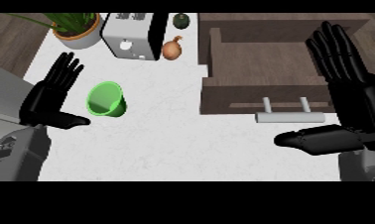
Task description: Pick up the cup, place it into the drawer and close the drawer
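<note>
Two black robot hands show above the white bench, both with fingers straight and spread, holding nothing. The left robot hand sits at the left side, palm turned toward the middle, thumb pointing right. Just right of it stands the green cup, upright on the bench with its mouth facing up; the thumb tip is near the cup's lower left rim, but I cannot tell whether they touch. The right robot hand is at the right edge, fingers reaching toward the far side over the right part of the drawer, thumb stretched left below the drawer's front. The brown drawer stands pulled open at the far right of the bench, its inside bare as far as it shows, and its pale bar handle sticks out from the near front panel. On the far side of the bench, left to right, stand a potted plant, a white and black toaster, a brown onion and, farther back, a dark green round thing.
</note>
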Robot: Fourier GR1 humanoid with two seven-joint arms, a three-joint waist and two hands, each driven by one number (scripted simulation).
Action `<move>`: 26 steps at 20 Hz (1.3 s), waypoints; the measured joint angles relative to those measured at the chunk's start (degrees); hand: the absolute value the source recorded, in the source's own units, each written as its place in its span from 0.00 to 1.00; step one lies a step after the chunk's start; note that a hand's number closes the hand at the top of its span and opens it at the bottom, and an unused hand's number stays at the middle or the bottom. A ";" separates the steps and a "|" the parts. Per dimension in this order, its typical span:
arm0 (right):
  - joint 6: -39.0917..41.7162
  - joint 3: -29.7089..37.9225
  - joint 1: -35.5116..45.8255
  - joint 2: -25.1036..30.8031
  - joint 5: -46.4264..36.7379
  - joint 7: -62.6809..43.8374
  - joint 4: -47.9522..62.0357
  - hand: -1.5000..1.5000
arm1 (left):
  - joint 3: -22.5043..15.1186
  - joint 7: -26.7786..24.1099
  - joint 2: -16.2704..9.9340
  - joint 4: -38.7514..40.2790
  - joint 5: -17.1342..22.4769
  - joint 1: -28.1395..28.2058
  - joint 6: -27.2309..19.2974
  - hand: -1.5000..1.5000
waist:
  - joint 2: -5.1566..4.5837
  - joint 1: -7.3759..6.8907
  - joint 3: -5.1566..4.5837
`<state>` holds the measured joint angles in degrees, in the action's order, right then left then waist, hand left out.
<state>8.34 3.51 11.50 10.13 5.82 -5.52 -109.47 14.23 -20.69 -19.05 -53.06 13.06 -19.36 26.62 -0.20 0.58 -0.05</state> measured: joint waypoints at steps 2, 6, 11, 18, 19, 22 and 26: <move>0.00 0.37 0.68 0.10 -0.05 -0.33 0.25 0.00 | -0.31 -3.18 0.06 4.33 -2.18 -0.87 -0.55 0.00 | 0.02 -0.04 0.01; -0.31 0.01 1.50 -0.65 -0.95 0.59 1.27 0.00 | -0.30 -9.94 -0.93 14.90 -5.59 -3.67 -0.06 0.00 | -0.03 0.04 -0.01; 0.69 1.22 2.31 -0.10 -0.11 1.36 2.65 0.00 | -0.27 -17.63 -2.07 27.62 -9.70 -7.97 -1.61 0.00 | -0.18 0.41 -0.05; 0.79 1.72 3.71 0.20 0.39 -0.06 2.52 0.00 | -0.48 -25.08 -2.29 38.07 -13.11 -9.90 -4.71 0.00 | -0.41 0.97 -0.14; 0.59 1.47 3.89 0.07 0.12 -0.39 2.44 0.00 | -0.47 -25.52 -1.82 38.85 -13.31 -10.33 -5.31 0.00 | -0.40 0.95 -0.14; 0.88 2.23 4.70 0.46 0.90 -0.56 2.74 0.00 | -0.37 -27.70 -1.61 40.51 -13.73 -10.27 -5.83 0.00 | -0.55 1.19 -0.19; 0.98 1.92 5.29 0.37 0.86 -0.83 2.95 0.00 | -0.28 -29.65 -0.77 41.99 -14.25 -10.69 -7.15 0.00 | -0.70 1.50 -0.25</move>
<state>9.32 5.43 16.79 10.50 6.69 -6.35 -106.52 13.96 -50.34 -19.82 -11.07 -1.19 -30.05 19.47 -0.89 2.08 -0.30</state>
